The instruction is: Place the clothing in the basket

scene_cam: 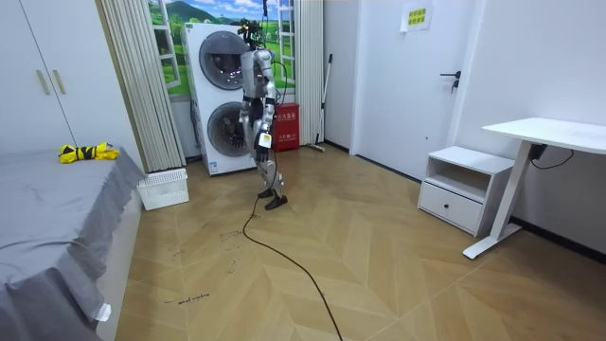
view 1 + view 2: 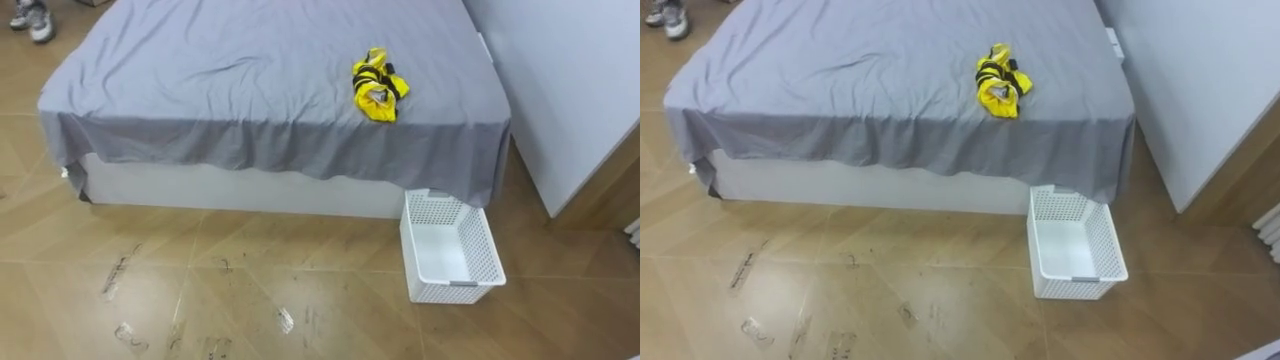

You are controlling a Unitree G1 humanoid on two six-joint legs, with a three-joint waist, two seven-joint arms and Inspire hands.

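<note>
Hand (image 1: 264, 142): hangs at the robot's hip by the stacked washers (image 1: 224, 95); I cannot tell its grip.
Sheet (image 2: 250, 80): grey, soft, lightly creased, draped over the bed edge.
Clothes (image 2: 379, 87): crumpled yellow-and-black bundle on the sheet.
Basket (image 2: 455, 292): white perforated plastic, rectangular, on the floor at the bed's corner.

I stand in a home bedroom: a wide bed under a grey sheet (image 2: 250, 90) ahead, stacked white washing machines (image 1: 222, 99) near me, a white desk (image 1: 544, 133) far right.
</note>
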